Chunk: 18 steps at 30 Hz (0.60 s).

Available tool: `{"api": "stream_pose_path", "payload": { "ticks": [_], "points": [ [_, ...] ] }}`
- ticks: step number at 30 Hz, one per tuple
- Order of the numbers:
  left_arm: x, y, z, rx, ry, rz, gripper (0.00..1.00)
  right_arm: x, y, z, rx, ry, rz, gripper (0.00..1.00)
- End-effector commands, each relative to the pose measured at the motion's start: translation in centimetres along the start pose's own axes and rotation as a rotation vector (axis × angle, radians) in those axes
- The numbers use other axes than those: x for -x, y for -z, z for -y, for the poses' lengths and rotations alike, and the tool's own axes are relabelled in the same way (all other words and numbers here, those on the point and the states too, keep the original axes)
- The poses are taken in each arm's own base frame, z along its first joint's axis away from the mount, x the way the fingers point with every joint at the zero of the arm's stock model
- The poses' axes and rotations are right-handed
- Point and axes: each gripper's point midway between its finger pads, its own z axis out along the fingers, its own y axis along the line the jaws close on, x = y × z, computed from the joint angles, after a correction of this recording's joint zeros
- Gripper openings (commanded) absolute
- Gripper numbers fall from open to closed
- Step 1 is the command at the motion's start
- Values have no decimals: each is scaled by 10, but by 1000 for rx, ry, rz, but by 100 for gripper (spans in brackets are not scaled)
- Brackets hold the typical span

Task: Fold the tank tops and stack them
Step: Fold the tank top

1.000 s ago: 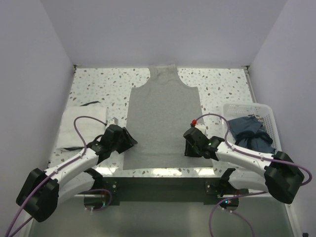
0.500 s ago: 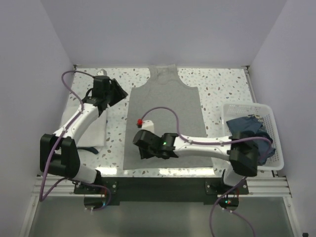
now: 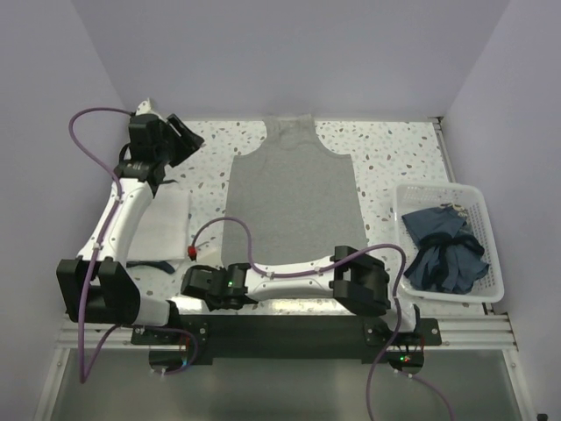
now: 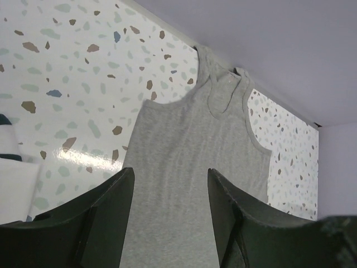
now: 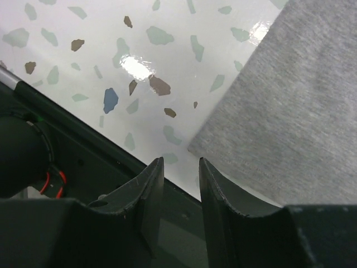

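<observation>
From above, the grey tank top (image 3: 292,197) lies flat mid-frame and the white tank top (image 3: 162,224) sits folded at left. My left gripper (image 3: 178,140) hangs upper left, my right gripper (image 3: 197,281) lower left. Left wrist: jaws wide, empty. Right wrist: jaws narrow, empty, just beside the hem corner. I judge the first fold is beginning; next I must pinch the cloth's left edge.

One grey tank top (image 3: 294,206), one white tank top (image 3: 165,224), one basket (image 3: 438,189), one dark blue bundle (image 3: 447,247); two tools: left tool (image 4: 167,206), right tool (image 5: 179,184).
</observation>
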Motion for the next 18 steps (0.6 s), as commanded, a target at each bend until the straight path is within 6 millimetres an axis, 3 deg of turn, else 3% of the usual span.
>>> {"api": "stream_pose_path", "payload": {
  "ticks": [1,18],
  "points": [
    [12,12,15,-62,-31,15,60,15,0,2,-54,7,44,36],
    [-5,-2,2,-75,-3,-25,60,-6,-26,6,-112,45,-18,35]
  ]
}}
